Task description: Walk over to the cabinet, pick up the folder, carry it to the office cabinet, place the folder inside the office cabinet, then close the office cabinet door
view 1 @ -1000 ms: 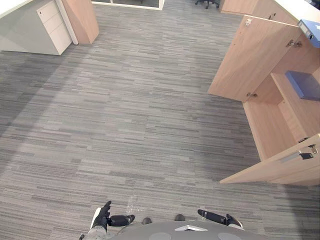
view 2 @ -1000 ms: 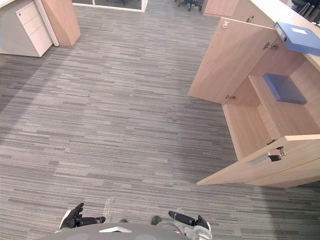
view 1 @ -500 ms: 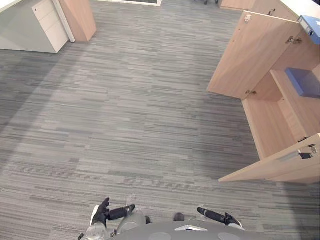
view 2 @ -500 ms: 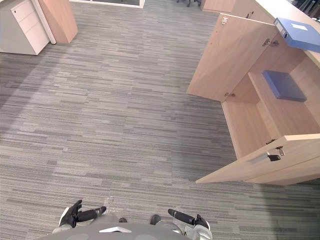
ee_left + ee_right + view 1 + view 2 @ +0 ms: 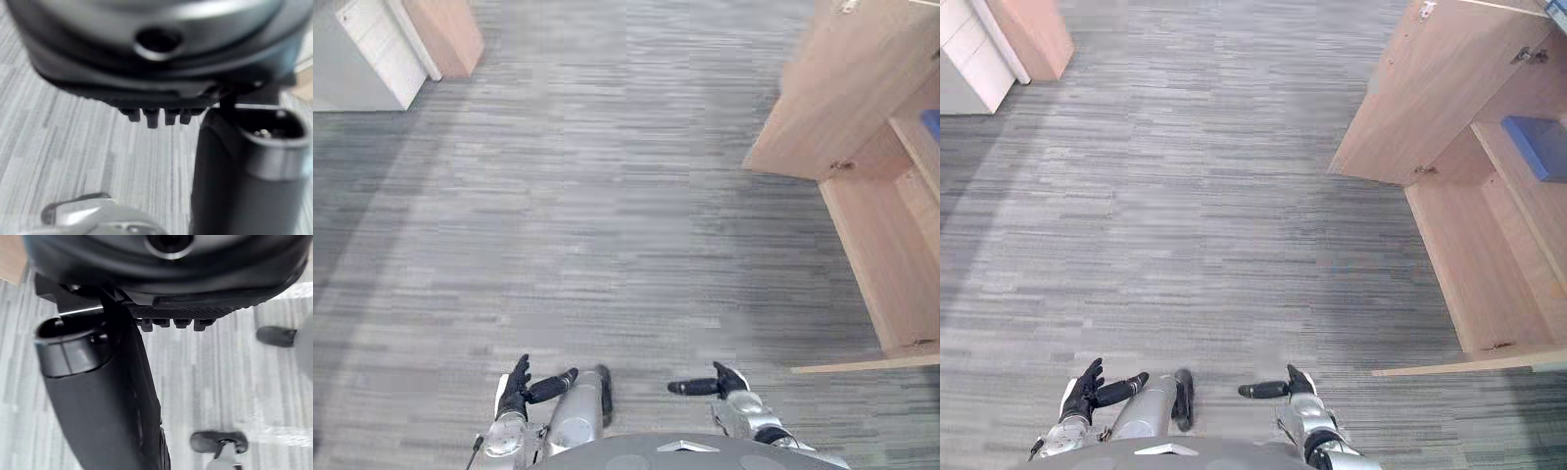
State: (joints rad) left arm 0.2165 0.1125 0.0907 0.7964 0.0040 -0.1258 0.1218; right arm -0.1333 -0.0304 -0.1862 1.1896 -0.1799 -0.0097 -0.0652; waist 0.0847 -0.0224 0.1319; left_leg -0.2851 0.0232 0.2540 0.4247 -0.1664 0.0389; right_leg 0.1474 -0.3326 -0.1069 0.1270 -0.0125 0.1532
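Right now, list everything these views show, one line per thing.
open cabinet: one, light wood, on the right, both doors swung open
blue flat item: one, blue, on the shelf inside the cabinet; what it is I cannot tell
drawer unit: one, white, far left
wooden panel: one, light wood, beside the drawer unit
carpet: one, grey striped, across the floor
left hand: one, dark, low left, open, empty
right hand: one, dark, low right, open, empty

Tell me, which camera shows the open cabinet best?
Right eye view: the cabinet shows its open door and shelf. The left eye view crops more of its right side; the wrist views catch just a tan sliver.
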